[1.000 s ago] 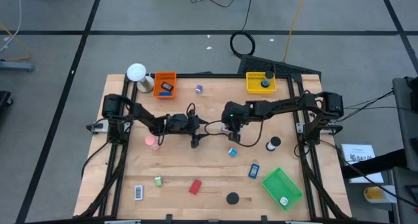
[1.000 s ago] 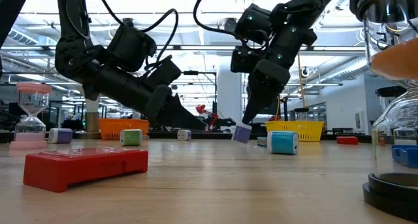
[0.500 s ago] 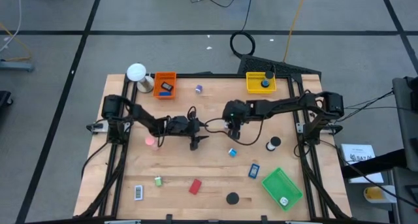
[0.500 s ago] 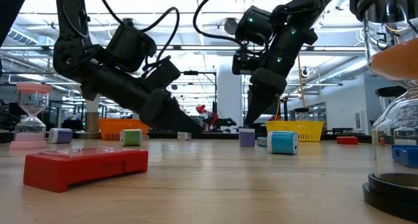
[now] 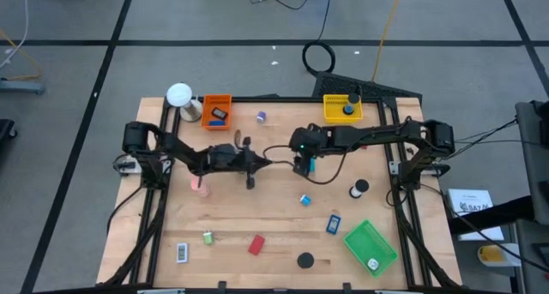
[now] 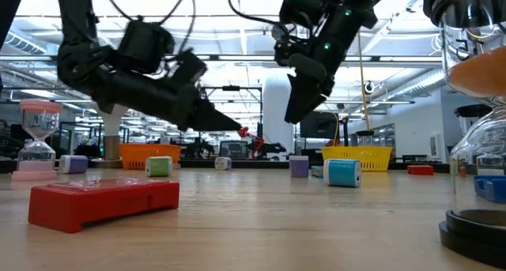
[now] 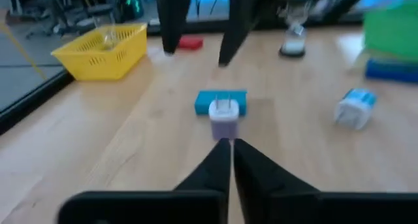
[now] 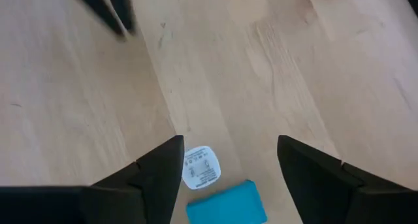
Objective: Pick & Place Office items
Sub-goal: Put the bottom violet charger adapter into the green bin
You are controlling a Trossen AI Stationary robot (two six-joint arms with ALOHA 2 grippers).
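A small purple roll (image 6: pixel 299 166) with a white top (image 8: pixel 199 166) stands on the table's middle, beside a blue rectangle (image 7: pixel 221 101). My right gripper (image 8: pixel 230 145) hangs open right above them, touching nothing. My left gripper (image 7: pixel 226 143) is shut on nothing, lifted off the table (image 6: pixel 239 129), its tips pointing at the purple roll from the table's left. Other office items lie about: a blue roll (image 5: pixel 304 200), a blue rectangle (image 5: pixel 333 224), a red rectangle (image 5: pixel 256 244), a green roll (image 5: pixel 208 237) and a black disc (image 5: pixel 305 261).
An orange tray (image 5: pixel 216 111) and a yellow tray (image 5: pixel 343 108) stand at the far edge, a green tray (image 5: pixel 371 247) at the near right. A white ball-topped object (image 5: pixel 178 95) stands far left, a pink hourglass (image 6: pixel 35 141) near my left arm. Bare wood lies at the near middle.
My right gripper has set the purple roll upright on the table, opened and risen clear of it. My left gripper has shut on nothing and lifted off the table, now pointing more level.
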